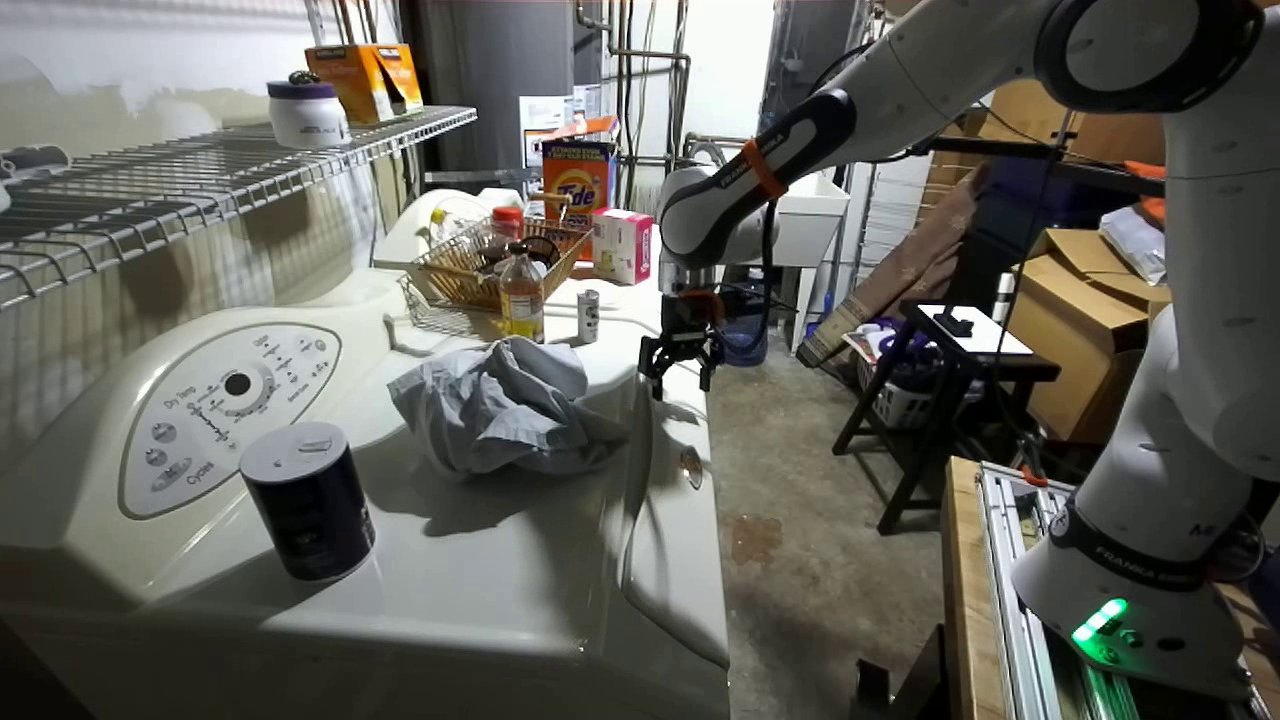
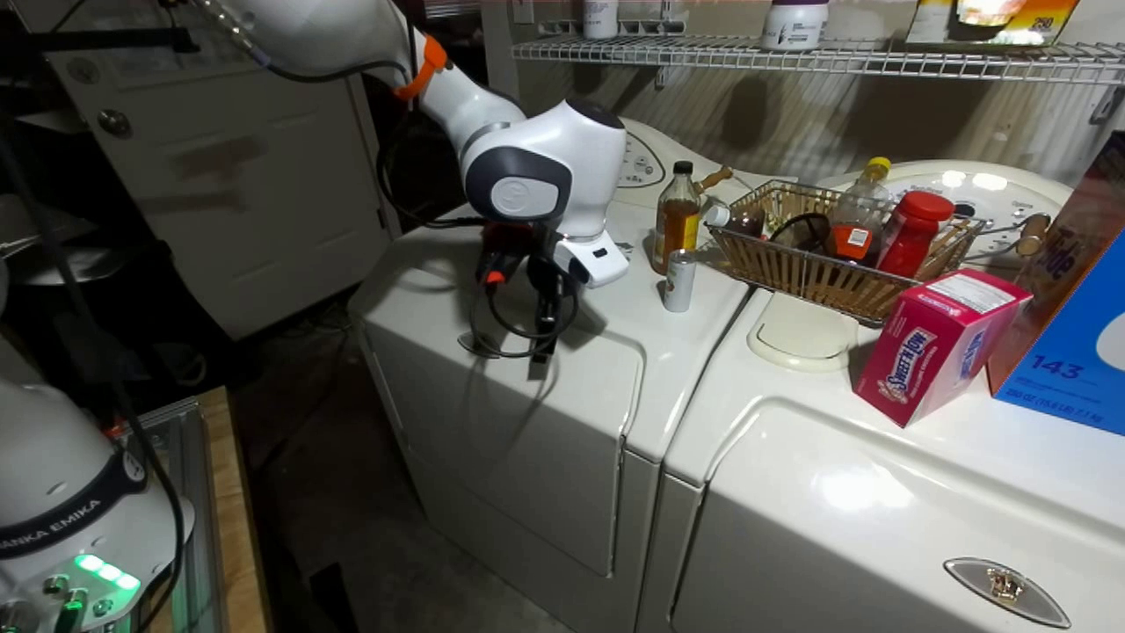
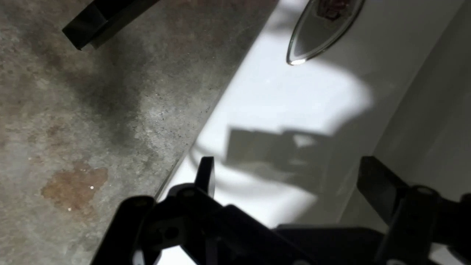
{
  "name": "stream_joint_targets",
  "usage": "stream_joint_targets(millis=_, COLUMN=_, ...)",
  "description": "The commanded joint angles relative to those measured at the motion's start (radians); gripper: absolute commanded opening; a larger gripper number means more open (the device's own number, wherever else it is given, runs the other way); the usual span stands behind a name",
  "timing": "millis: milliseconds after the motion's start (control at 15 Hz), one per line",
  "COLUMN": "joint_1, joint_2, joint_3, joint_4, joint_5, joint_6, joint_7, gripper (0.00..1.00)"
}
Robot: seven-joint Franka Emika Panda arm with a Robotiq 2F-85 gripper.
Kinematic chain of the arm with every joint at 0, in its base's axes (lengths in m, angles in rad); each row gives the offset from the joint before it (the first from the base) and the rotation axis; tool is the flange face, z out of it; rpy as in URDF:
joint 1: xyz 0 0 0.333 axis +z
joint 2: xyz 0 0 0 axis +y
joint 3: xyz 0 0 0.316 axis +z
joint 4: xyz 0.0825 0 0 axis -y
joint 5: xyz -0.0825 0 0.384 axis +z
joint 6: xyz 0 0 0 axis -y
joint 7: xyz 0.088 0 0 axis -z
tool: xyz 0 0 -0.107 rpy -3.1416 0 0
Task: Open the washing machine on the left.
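The washing machine (image 1: 430, 565) stands beneath the gripper (image 1: 681, 385), its door (image 2: 527, 457) closed; 2 jaws spread wide, above the door's upper edge — the reaching step, I judge; next calls for lowering, catching that edge, pulling outward.

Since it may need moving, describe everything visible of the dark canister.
The canister is round and dark, its print too dim to read, with a flat, pale gray top; its material is unclear. It stands upright on the white machine, near the oval control panel, touching nothing else visible. The crumpled cloth lies apart from it.
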State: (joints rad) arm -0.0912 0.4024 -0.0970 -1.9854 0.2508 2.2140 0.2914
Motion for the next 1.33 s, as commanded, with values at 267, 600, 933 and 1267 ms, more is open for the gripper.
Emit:
stream_joint_targets(millis=267, joint_1=-0.002, joint_2=-0.012, joint_3=0.02, joint_4=-0.007, joint_5=0.049, joint_6=0.028, joint_7=-0.031, gripper=1.0)
stream_joint_targets(millis=600, joint_1=0.01, joint_2=0.02, joint_3=0.014, joint_4=0.004, joint_5=0.028, joint_6=0.051, joint_7=-0.007, gripper=1.0)
stream_joint_targets(millis=933, joint_1=0.031, joint_2=0.049, joint_3=-0.004, joint_4=0.011, joint_5=-0.017, joint_6=0.073, joint_7=0.047, gripper=1.0)
stream_joint_targets(millis=1267, joint_1=0.062, joint_2=0.073, joint_3=-0.034, joint_4=0.032, joint_5=-0.075, joint_6=0.084, joint_7=0.154, gripper=1.0)
